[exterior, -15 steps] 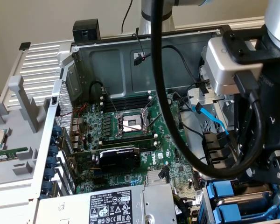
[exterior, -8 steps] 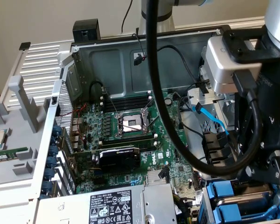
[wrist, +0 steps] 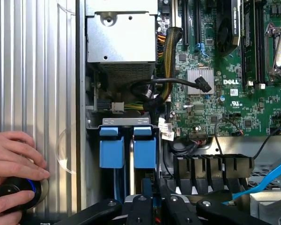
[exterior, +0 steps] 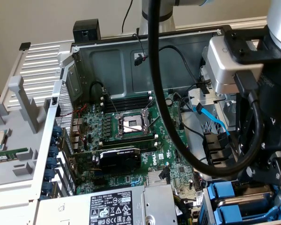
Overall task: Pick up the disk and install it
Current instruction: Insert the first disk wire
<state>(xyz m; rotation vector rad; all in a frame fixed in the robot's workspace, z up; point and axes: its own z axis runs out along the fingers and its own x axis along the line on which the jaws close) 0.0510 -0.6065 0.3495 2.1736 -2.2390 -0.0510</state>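
The disk [wrist: 145, 151] stands on edge in the drive bay at the open computer case's corner, its blue plastic frame facing the wrist camera. A second blue frame [wrist: 112, 149] sits in the slot right beside it. My gripper [wrist: 149, 206] hangs directly over the disk's slot. Its black finger links are drawn close together around the dark slab with a blue strip that runs up to the disk's frame. In the exterior view my gripper [exterior: 264, 180] is low at the right, just above the two blue frames [exterior: 227, 193].
A person's hand [wrist: 14, 154] rests on a black knob [wrist: 11, 197] outside the case's ribbed wall. The grey power-supply box [exterior: 117, 206] borders the bay. The motherboard [exterior: 131, 136], a blue data cable [exterior: 213, 119] and my arm's thick black cable [exterior: 159, 93] crowd the case.
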